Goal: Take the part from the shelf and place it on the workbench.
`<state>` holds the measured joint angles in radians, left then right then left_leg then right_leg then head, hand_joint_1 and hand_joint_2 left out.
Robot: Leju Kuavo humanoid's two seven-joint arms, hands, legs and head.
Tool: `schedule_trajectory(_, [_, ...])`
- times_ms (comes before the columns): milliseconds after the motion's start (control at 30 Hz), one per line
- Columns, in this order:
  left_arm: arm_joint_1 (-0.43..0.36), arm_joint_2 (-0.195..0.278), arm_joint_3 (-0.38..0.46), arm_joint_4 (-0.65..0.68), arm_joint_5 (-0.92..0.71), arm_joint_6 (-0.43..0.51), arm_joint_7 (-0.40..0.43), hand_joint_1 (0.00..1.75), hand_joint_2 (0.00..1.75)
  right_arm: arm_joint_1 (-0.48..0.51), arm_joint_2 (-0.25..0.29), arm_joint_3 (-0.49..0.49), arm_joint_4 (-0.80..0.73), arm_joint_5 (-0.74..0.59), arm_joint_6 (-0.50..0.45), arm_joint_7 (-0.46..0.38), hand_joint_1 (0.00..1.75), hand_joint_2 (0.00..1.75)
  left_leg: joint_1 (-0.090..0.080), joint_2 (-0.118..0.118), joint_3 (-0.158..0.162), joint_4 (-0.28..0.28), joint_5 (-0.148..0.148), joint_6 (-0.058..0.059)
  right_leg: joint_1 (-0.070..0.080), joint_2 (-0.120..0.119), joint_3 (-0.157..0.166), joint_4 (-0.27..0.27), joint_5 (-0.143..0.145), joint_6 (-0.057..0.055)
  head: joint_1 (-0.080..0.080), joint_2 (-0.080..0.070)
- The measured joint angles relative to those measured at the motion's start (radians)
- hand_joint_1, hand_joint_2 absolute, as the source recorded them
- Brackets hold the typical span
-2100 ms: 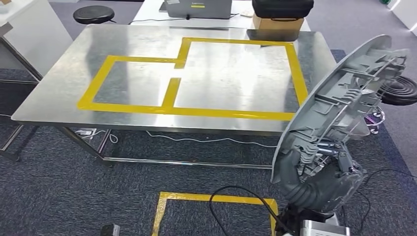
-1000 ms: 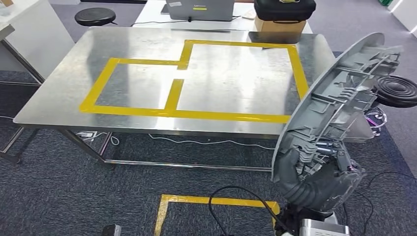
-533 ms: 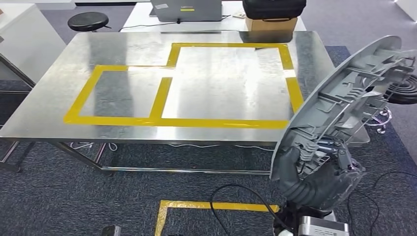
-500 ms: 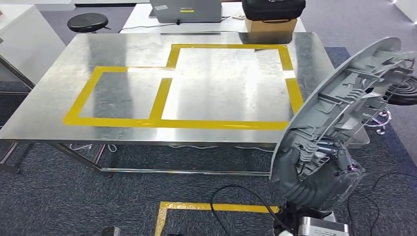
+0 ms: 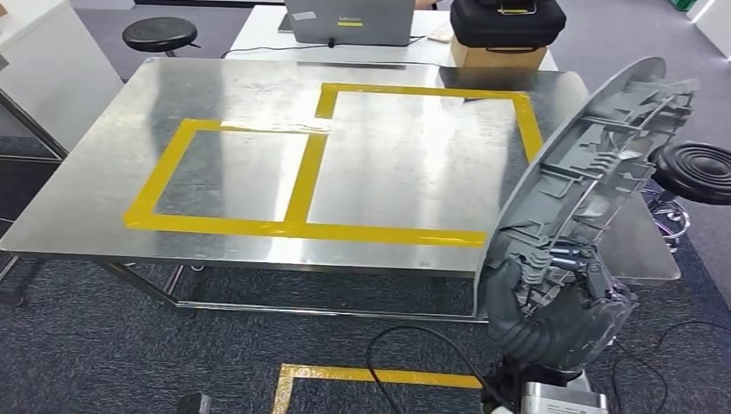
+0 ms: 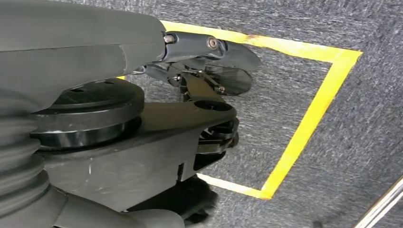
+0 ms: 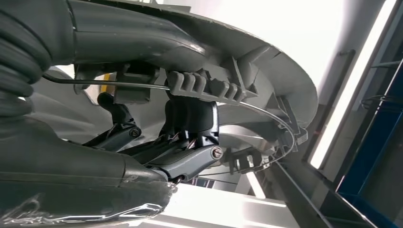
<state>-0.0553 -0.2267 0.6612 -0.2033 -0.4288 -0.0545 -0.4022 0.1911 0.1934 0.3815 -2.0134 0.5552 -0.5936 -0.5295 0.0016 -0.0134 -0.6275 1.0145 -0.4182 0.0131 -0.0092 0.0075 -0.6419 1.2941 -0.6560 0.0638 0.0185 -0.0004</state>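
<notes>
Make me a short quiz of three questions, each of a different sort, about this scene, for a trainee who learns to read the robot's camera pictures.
1. True or false: the grey plastic part already lies flat on the workbench.
2. Which hand holds the part? A) the left hand B) the right hand C) a person's hand
3. Fill in: the rectangles on the workbench top are marked with tape of the colour ____.

Key
1. False: the part stands tilted in the air at the workbench's right edge, held at its lower end.
2. B.
3. Yellow.
</notes>
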Motion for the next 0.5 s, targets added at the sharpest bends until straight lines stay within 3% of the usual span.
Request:
schedule_trajectory(100, [0.0, -0.001, 0.001, 0.0, -0.003, -0.005, -0.001, 0.0, 1.75, 0.0, 0.0, 0.0, 0.0, 0.0, 0.0, 0.0, 1.75, 1.75, -0.002, -0.005, 0.017, 0.002, -0.01, -0.009, 0.0, -0.001, 0.048, -0.17, 0.127, -0.005, 0.001, 0.0])
schedule_trajectory(133, [0.0, -0.001, 0.002, 0.0, -0.004, -0.006, -0.001, 0.0, 1.75, 0.0, 0.0, 0.0, 0.0, 0.0, 0.001, 0.0, 1.75, 1.75, -0.004, -0.006, 0.019, 0.003, -0.012, -0.014, 0.0, -0.001, 0.065, -0.218, 0.152, -0.009, 0.001, 0.0])
schedule_trajectory(167, [0.0, 0.0, 0.002, 0.0, -0.005, -0.007, -0.002, 0.0, 1.75, 0.0, 0.0, 0.0, 0.0, 0.0, 0.001, 0.0, 1.75, 1.75, -0.005, -0.006, 0.02, 0.002, -0.013, -0.02, 0.001, 0.0, 0.073, -0.244, 0.164, -0.013, 0.001, 0.0])
schedule_trajectory(300, [0.0, -0.001, 0.005, 0.0, -0.009, -0.009, -0.002, 0.0, 1.75, 0.0, 0.0, 0.0, 0.0, 0.0, 0.004, 0.0, 1.75, 1.75, -0.004, -0.004, 0.015, 0.007, -0.018, -0.042, 0.0, 0.002, 0.072, -0.257, 0.175, -0.037, -0.001, 0.0])
schedule_trajectory(367, [-0.001, -0.001, 0.006, 0.0, -0.009, -0.01, -0.002, 0.0, 1.75, 0.0, 0.001, 0.001, 0.0, 0.0, 0.004, 0.0, 1.75, 1.75, -0.002, -0.001, -0.021, 0.085, -0.067, -0.054, -0.004, 0.0, 0.073, -0.259, 0.178, -0.045, -0.006, 0.0])
schedule_trajectory(433, [0.0, -0.001, 0.007, 0.0, -0.01, -0.012, -0.002, 0.0, 1.75, 0.0, 0.001, 0.001, 0.0, 0.0, 0.005, 0.0, 1.75, 1.75, 0.0, 0.001, -0.085, 0.216, -0.128, -0.061, -0.004, -0.001, 0.072, -0.259, 0.178, -0.048, -0.008, 0.0])
schedule_trajectory(467, [0.0, -0.001, 0.009, 0.0, -0.01, -0.015, -0.002, 0.0, 1.75, 0.0, 0.001, 0.001, 0.0, 0.0, 0.005, 0.0, 1.75, 1.75, 0.0, 0.001, -0.107, 0.261, -0.14, -0.062, -0.004, 0.0, 0.072, -0.259, 0.178, -0.048, -0.008, 0.0])
schedule_trajectory(500, [0.001, 0.0, 0.011, 0.0, -0.011, -0.019, -0.003, 0.0, 1.75, 0.0, 0.001, 0.001, 0.0, 0.0, 0.005, 0.0, 1.75, 1.75, 0.0, 0.001, -0.113, 0.271, -0.132, -0.062, -0.004, 0.0, 0.072, -0.259, 0.177, -0.048, -0.008, 0.0])
